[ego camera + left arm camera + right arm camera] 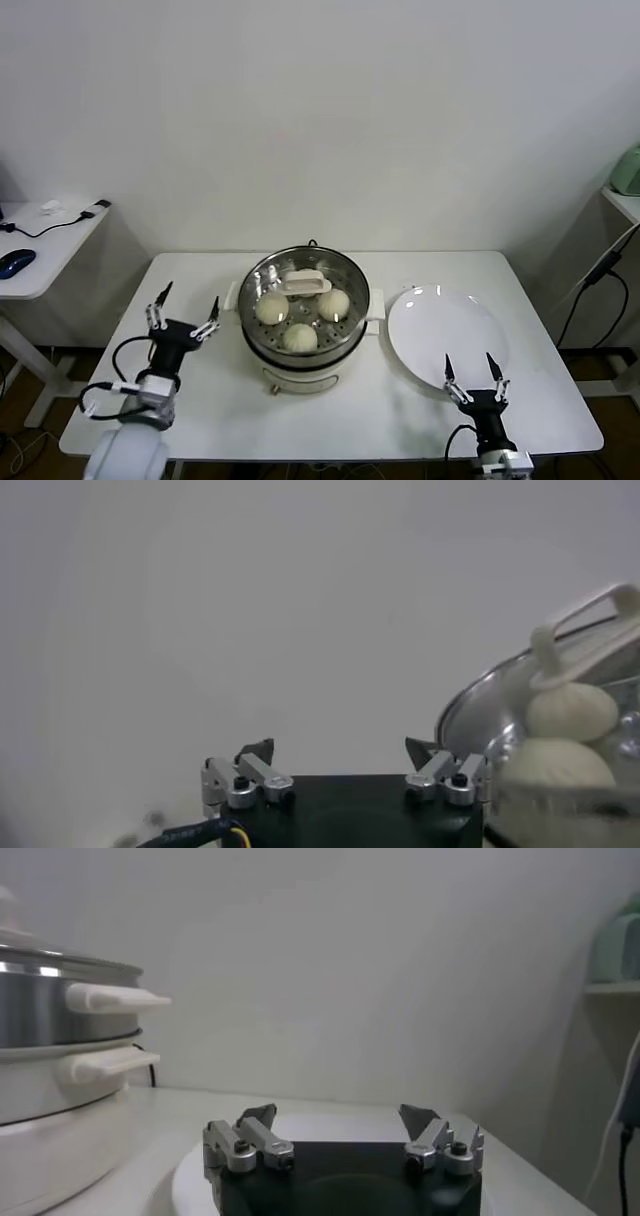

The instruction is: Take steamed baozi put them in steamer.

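Observation:
The steel steamer [258, 345] stands mid-table with the glass lid on it; the lid's white handle [305, 285] lies across the top. Three cream baozi show through the glass, at the left [271, 309], the right [334, 304] and the front [299, 338]. A fourth is partly hidden under the handle. My left gripper [185, 307] is open and empty, left of the steamer. Its wrist view shows the gripper [340, 752] and two baozi [570, 712] behind the lid's rim. My right gripper [470, 372] is open and empty at the plate's front edge, as its wrist view [340, 1118] also shows.
An empty white plate [440, 320] lies right of the steamer. The steamer's side handles [110, 1000] stick out towards the plate. A side desk with a mouse [15, 262] stands far left, and a shelf [625, 200] far right.

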